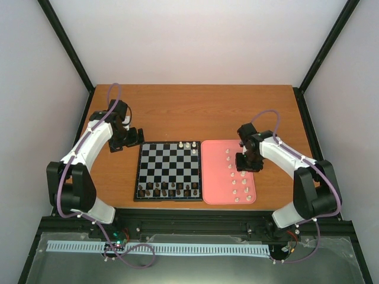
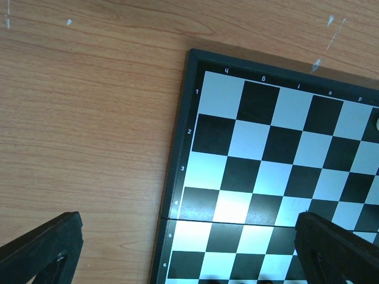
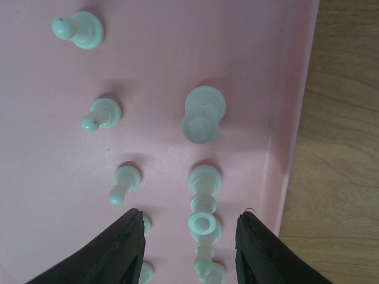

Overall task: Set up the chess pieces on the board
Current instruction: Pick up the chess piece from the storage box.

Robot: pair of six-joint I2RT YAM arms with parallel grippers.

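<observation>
The board lies mid-table, with dark brown pieces on its two near rows and a few white pieces at its far right. Many more white pieces stand on the pink tray. My right gripper is open over the tray. In the right wrist view its jaws straddle a tall white piece without touching it. My left gripper is open and empty above the board's far left corner. In the left wrist view it hovers over the board's edge.
In the right wrist view, white pawns stand left of the jaws and a larger piece stands ahead. The tray's raised rim is close to the right finger. Bare wooden table lies beyond the board and tray.
</observation>
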